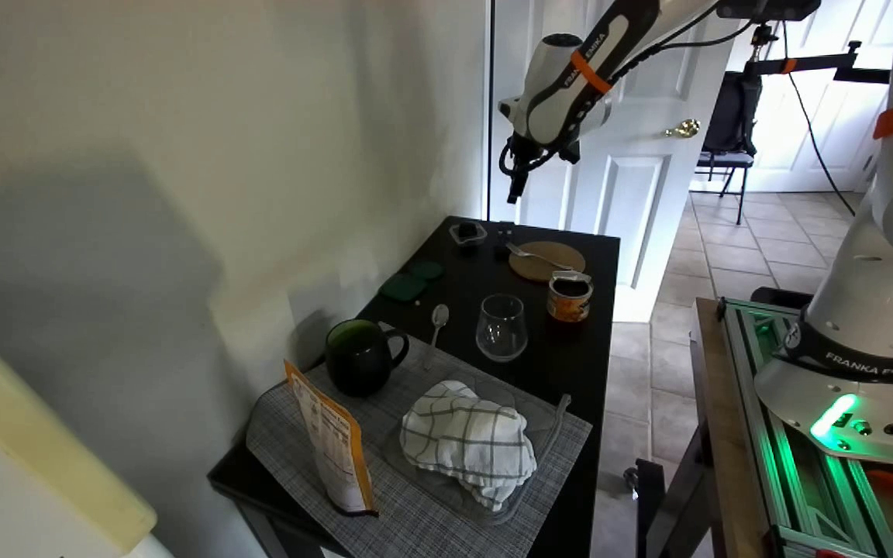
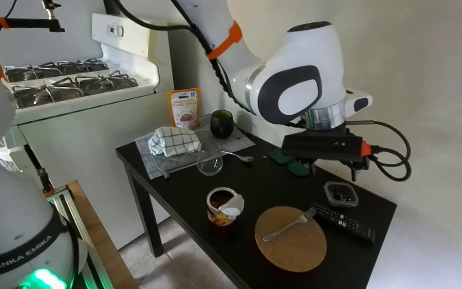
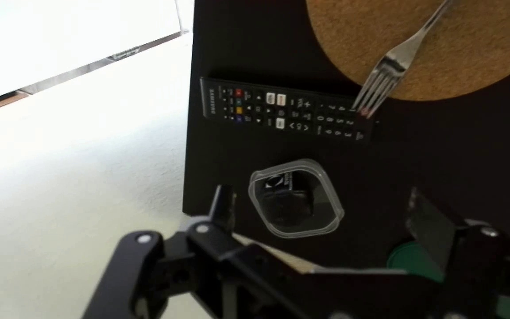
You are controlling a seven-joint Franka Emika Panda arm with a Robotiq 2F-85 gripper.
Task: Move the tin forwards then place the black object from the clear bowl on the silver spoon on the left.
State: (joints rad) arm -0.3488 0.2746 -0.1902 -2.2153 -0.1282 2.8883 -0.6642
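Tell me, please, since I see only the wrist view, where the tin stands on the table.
Observer: The tin stands beside the round cork mat, with a gap between them.
Operator: Thank you; is it sealed, or has it been opened?
Observer: Opened: its silvery lid is peeled up and hangs at the rim.
Operator: Much obliged; and where is the thing that should receive the black object?
Observer: That is the silver spoon; it lies with its head on the black table and its handle on the gray placemat.
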